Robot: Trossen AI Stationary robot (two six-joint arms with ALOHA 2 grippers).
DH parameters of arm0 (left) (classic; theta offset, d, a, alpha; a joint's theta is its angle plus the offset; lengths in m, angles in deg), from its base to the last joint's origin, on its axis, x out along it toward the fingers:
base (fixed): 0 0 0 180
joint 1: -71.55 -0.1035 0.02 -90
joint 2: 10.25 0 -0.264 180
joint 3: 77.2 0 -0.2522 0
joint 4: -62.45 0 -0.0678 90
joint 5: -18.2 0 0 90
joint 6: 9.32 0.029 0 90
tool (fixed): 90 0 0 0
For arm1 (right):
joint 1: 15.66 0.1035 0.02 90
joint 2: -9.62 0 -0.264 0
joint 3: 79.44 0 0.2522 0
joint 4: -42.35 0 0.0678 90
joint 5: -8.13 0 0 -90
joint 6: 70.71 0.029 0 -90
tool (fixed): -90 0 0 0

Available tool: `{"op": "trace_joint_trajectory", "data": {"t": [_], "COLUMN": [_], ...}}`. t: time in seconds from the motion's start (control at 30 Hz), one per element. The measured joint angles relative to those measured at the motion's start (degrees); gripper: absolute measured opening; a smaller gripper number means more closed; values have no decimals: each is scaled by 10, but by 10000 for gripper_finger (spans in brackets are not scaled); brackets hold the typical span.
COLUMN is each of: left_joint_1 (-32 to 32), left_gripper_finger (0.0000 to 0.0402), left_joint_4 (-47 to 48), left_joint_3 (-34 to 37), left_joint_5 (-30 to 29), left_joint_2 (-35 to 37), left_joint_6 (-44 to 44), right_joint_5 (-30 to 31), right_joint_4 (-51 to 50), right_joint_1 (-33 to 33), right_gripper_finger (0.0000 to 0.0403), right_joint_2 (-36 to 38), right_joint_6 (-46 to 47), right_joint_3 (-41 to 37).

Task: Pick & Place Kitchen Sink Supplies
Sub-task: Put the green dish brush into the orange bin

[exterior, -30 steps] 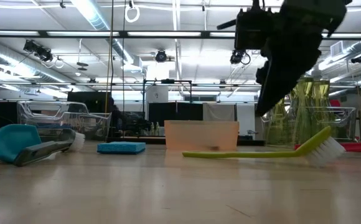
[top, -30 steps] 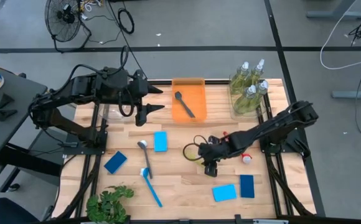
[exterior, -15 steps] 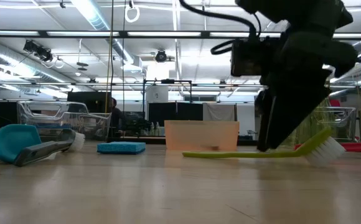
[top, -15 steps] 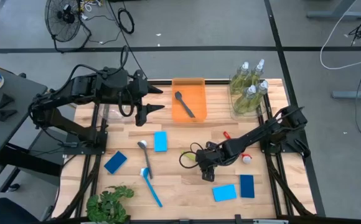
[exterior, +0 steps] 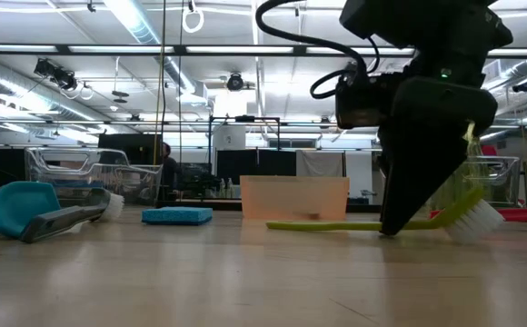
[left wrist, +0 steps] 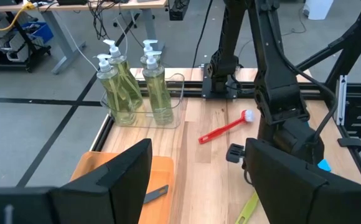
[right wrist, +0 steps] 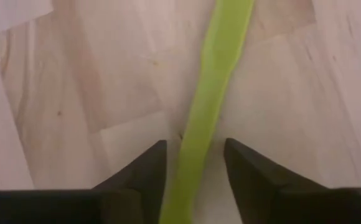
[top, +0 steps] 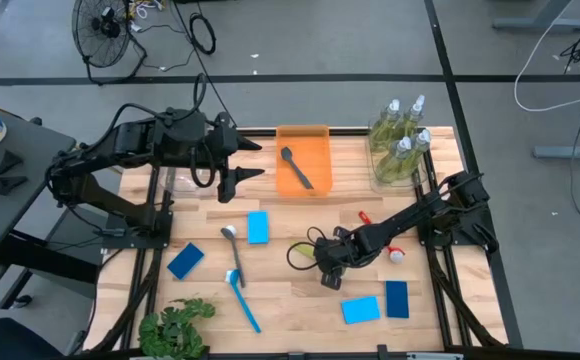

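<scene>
Straddling the yellow-green brush [right wrist: 208, 99] with right gripper [right wrist: 193, 163] fingers parted, not yet gripping; left gripper [left wrist: 199, 180] waiting partly open; sponges [top: 258, 227], other brushes still lying on table [top: 280, 300].

Utensil [top: 296, 167] lies in tray [top: 320, 135]; bottles [top: 400, 150] apparently rightward.

Sink supplies spread over the wooden table.
Four pump bottles [top: 400, 145] stand upright at the far right corner. A yellow-green brush [exterior: 372, 222] lies flat mid-table, a red brush [left wrist: 227, 126] nearby, apparently a black utensil [top: 296, 167] farther back. Blue sponges [top: 258, 227] lie flat, scattered.
</scene>
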Motion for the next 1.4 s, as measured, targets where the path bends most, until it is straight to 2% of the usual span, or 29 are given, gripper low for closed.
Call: {"op": "trace_joint_trajectory", "data": {"t": [0.27, 0.4, 0.67, 0.97, 1.4], "left_joint_1": [0, 0, 0, 0, 0], "left_gripper_finger": [264, 264, 264, 264, 264], "left_joint_4": [0, 0, 0, -1, -1], "left_joint_3": [0, 0, 0, 0, 0], "left_joint_5": [0, 0, 0, 0, 0], "left_joint_2": [0, 0, 0, 0, 0], "left_joint_6": [0, 0, 0, 1, 1], "right_joint_5": [2, -1, -9, -5, 87], "right_joint_4": [-10, -9, -15, -33, -150], "right_joint_1": [-1, 0, -3, -27, -103], "right_gripper_finger": [56, 27, 28, 28, 29], "right_joint_2": [0, 0, -2, -3, -2], "right_joint_6": [11, 11, 13, 10, 19], "right_joint_3": [0, 0, 17, 90, 224]}}
